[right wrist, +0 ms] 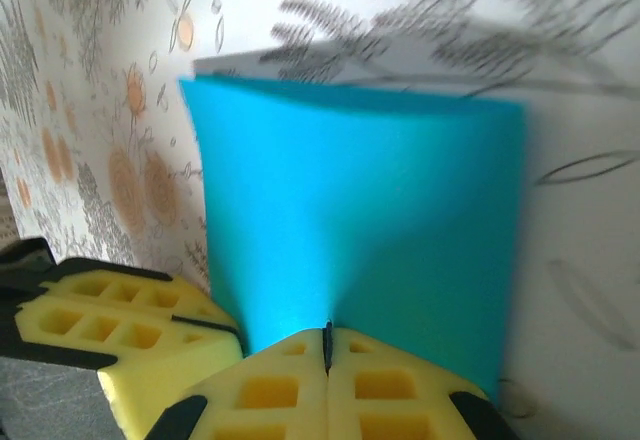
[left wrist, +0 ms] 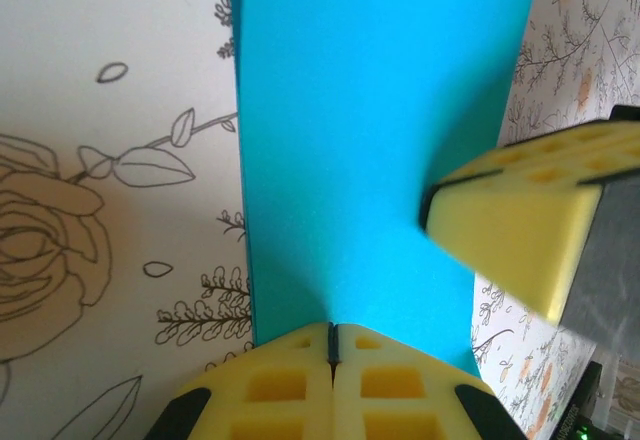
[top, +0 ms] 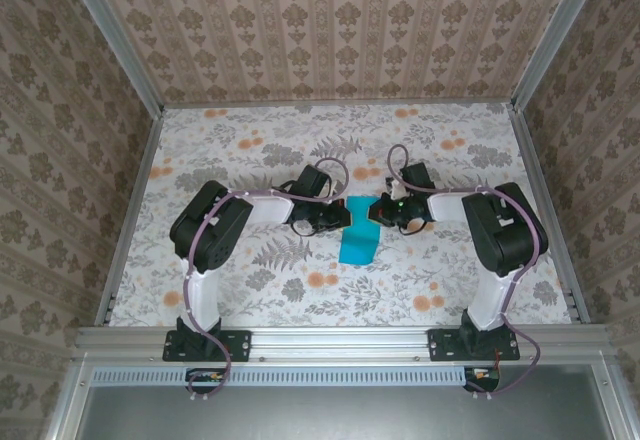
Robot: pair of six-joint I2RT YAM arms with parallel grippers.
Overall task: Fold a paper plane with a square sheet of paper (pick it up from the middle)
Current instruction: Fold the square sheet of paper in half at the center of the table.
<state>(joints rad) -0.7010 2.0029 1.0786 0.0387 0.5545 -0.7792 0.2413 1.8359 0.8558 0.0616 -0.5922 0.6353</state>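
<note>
Top: paper plane (top: 357,235), a flat teal rectangle, lies mid-worktop (top: 250,150), with left gripper (top: 338,222) and right gripper (top: 380,210) flanking its far end. Left wrist: left gripper closed, tips at the sheet's edge. Right wrist: right gripper closed, sheet humped toward its tips.

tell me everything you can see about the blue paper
The blue paper is a plain teal sheet, thin and matte. It shows as a long rectangle, not yet a pointed dart. It sits on the flowered table midway between the two arms, and in the right wrist view it looks slightly bowed. The left gripper and the right gripper are each shut on one of its opposite long edges.
</note>
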